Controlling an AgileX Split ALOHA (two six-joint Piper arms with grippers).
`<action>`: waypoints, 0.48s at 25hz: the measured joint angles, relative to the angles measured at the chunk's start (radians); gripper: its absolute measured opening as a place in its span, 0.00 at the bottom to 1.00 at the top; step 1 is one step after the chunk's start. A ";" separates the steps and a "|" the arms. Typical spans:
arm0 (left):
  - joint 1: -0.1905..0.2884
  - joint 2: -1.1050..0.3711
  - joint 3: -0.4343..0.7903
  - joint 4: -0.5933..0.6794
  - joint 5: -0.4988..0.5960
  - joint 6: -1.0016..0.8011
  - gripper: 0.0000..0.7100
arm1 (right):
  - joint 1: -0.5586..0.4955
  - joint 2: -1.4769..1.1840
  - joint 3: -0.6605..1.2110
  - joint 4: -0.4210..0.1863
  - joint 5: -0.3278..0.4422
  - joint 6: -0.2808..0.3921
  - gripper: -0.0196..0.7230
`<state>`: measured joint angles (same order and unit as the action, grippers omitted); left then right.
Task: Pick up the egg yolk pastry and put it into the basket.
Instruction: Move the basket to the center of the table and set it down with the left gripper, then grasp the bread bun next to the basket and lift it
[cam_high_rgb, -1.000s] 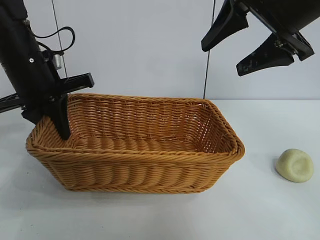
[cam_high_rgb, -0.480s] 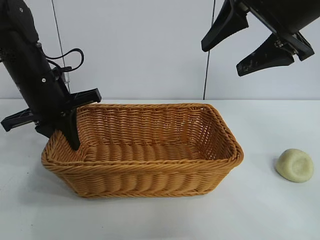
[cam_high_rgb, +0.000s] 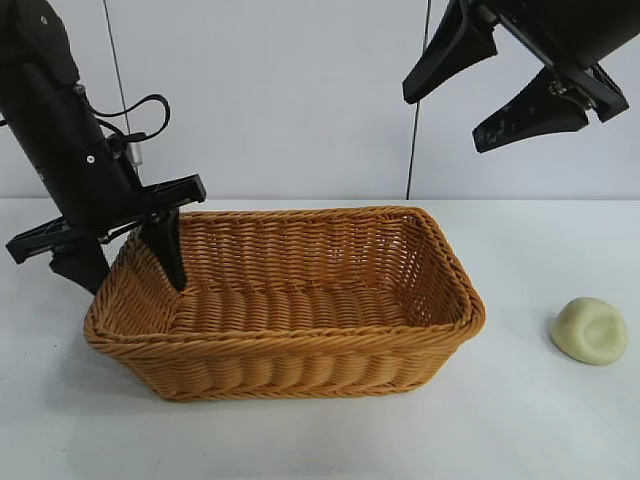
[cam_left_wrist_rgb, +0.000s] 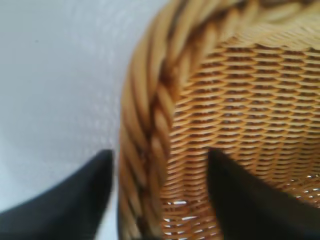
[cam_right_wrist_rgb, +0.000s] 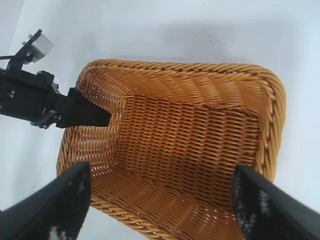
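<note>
On the table right of the basket (cam_high_rgb: 300, 300), the egg yolk pastry (cam_high_rgb: 590, 330) lies untouched; left gripper (cam_high_rgb: 125, 245) straddles its rim, right gripper (cam_high_rgb: 495, 85) spread overhead

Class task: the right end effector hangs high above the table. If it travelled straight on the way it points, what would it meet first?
Probably the basket: the right end effector is open, and its wrist view looks down into the basket's bare woven bottom. Depth is uncertain.
</note>
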<state>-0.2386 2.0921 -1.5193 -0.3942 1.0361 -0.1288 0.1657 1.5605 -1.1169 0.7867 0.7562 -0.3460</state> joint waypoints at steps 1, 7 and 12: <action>0.000 -0.004 -0.032 0.007 0.022 0.000 0.90 | 0.000 0.000 0.000 0.000 0.000 0.000 0.78; 0.000 -0.033 -0.235 0.107 0.140 -0.006 0.91 | 0.000 0.000 0.000 0.000 0.001 0.000 0.78; 0.010 -0.036 -0.324 0.260 0.169 -0.039 0.91 | 0.000 0.000 0.000 0.000 0.002 0.000 0.78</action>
<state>-0.2290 2.0556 -1.8435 -0.1346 1.2054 -0.1675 0.1657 1.5605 -1.1169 0.7867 0.7582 -0.3460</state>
